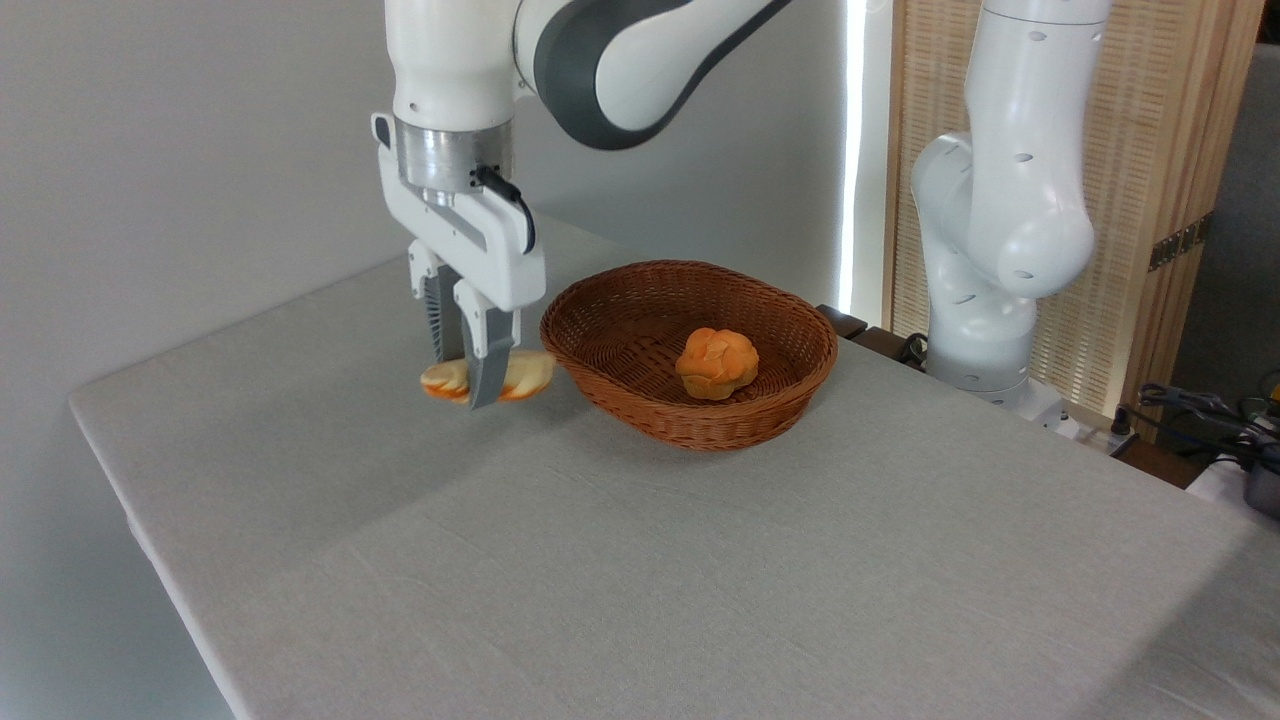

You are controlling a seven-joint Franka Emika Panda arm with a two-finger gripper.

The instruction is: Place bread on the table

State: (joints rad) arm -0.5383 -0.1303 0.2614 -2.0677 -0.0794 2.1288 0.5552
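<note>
Pointing straight down, gripper (468,385) with both fingers (487,360) clamped across the middle of the bread (527,374) — pale yellow loaf, orange along the lower crust, ends sticking out left and right of the fingers. Held roughly level, lengthwise across the view. Positioned just left of the basket (780,400), outside its rim, right end of loaf close to the rim but apart from it. Underside hangs clear above the cloth; faint shadow beneath on the table (600,560). Table covered in light grey-beige cloth, a corner at the left. Basket brown, oval, woven, resting on the cloth toward the back. Inside it, a round orange bun (716,363), right of centre, sitting on the basket floor. White arm (640,60) reaching in from above, dark grey joint band at the elbow. Base column (1000,200) standing at the far right edge of the table, in front of a slatted wooden screen (1180,150). Cables (1200,410) at far right.
</note>
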